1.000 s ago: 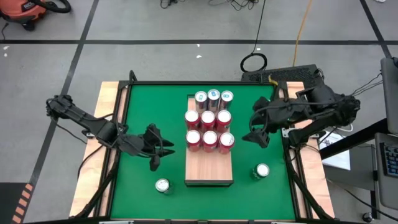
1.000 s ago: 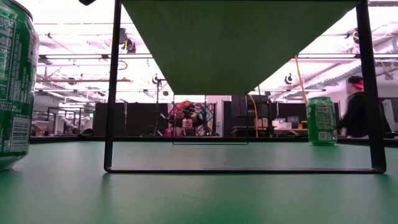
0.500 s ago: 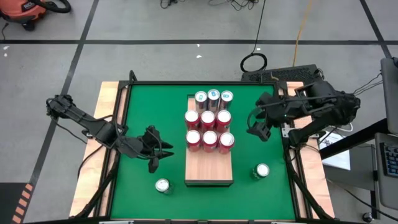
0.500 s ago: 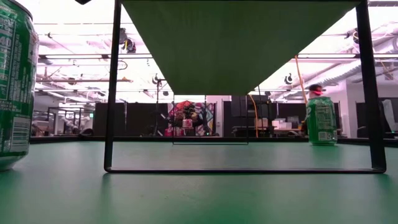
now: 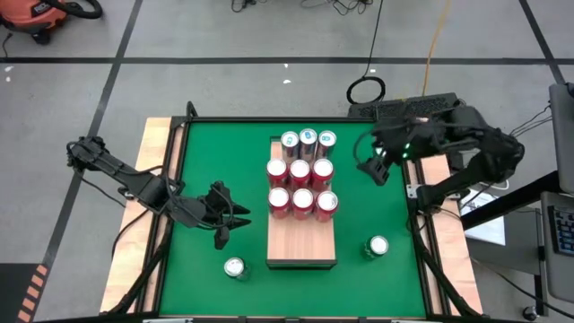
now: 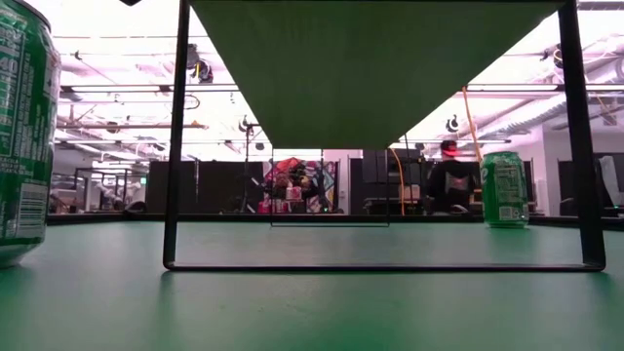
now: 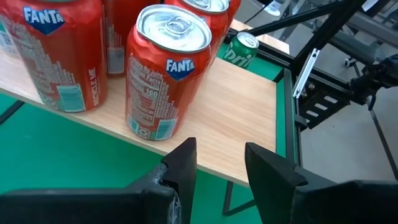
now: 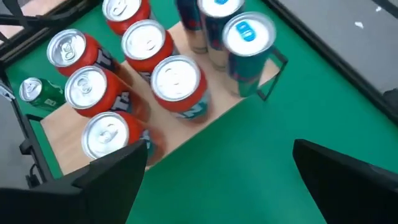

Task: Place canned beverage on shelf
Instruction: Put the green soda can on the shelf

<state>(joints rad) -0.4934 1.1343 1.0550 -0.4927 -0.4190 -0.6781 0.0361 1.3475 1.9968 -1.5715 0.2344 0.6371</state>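
The pale wooden shelf [image 5: 301, 245] stands raised on a black frame mid-table, with several red cans [image 5: 300, 187] and blue-and-silver cans [image 5: 308, 139] standing on its far part. One green can [image 5: 234, 266] stands on the green table to the shelf's near left, another [image 5: 378, 246] to its near right. My left gripper [image 5: 222, 235] hovers left of the shelf, open, nothing between its fingers [image 7: 221, 168]; it faces a red Fanta can [image 7: 166, 68]. My right gripper [image 5: 376, 170] hangs wide open [image 8: 217, 180] above the table, right of the cans.
Wooden strips and a black frame edge the table [image 5: 170, 179]. In the low view the shelf's underside [image 6: 370, 68] and its black legs [image 6: 175, 136] span the picture, with one green can [image 6: 19, 127] close by and the other [image 6: 504, 188] farther off. A person [image 6: 448, 185] stands beyond the table.
My right gripper has moved toward the table's far edge beside the cans and turned as it went, staying wide open. In the room behind, a person has walked leftward across the low view.
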